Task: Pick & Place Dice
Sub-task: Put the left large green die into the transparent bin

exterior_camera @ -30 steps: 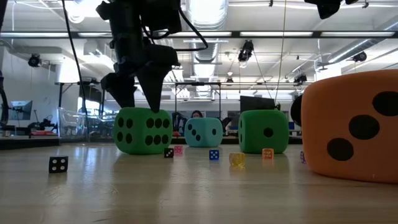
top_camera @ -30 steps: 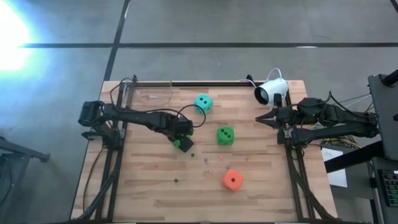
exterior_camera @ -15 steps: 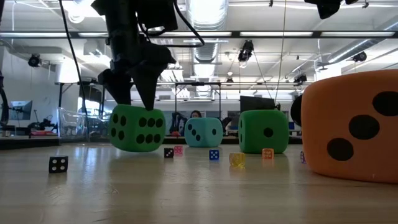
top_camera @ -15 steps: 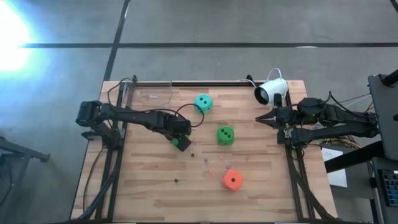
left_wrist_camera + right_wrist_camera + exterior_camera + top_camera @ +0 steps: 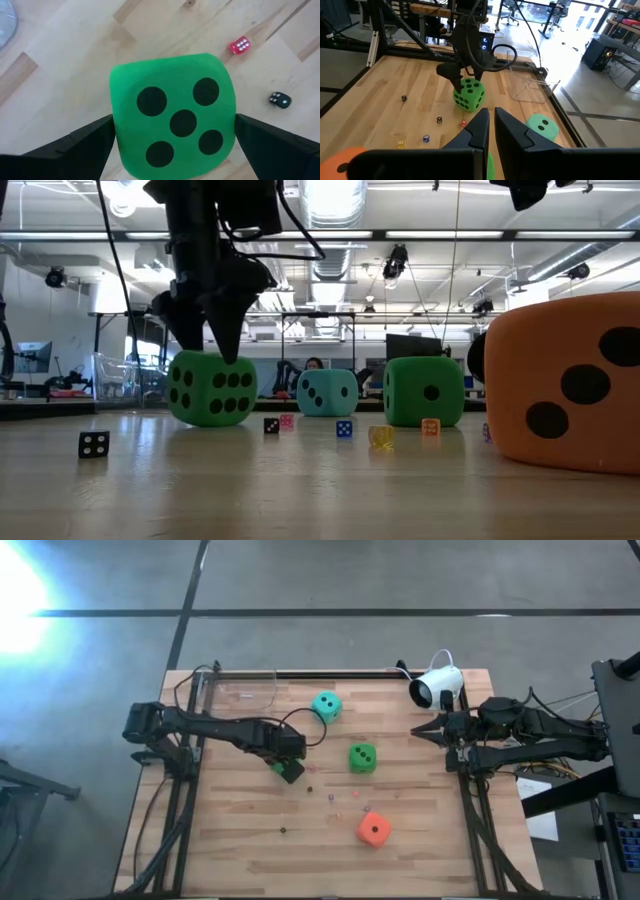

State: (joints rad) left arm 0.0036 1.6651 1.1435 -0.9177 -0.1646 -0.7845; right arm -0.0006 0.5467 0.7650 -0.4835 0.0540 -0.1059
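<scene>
A bright green die (image 5: pixel 172 115), five pips up, sits on the wooden table under my left gripper (image 5: pixel 290 768). The gripper is open and points steeply down, one finger on either side of the die (image 5: pixel 210 388). A teal die (image 5: pixel 326 705) rests farther back. A second green die (image 5: pixel 362 757) lies at the table's middle. An orange-red die (image 5: pixel 373 830) lies near the front edge. My right gripper (image 5: pixel 420 727) waits shut, raised above the table's right side. My left gripper straddles the green die from above, its fingers pointing steeply down. The inner faces of the two fingers (image 5: pixel 102 135) lie against two opposite sides of the die (image 5: pixel 116 125), up near its top edge. The die's underside rests on the table.
A clear plastic container (image 5: pixel 240 690) stands at the far left corner. A white camera (image 5: pixel 437 687) sits at the far right. Several tiny dice (image 5: pixel 93 443) lie scattered between the big dice, toward the table's middle (image 5: pixel 330 795).
The green die under my left gripper has tipped for a moment and shifted a little toward the table's left edge. It sits flat again now. My left gripper has tipped slightly and gone the same way with it, its fingers still as wide apart.
</scene>
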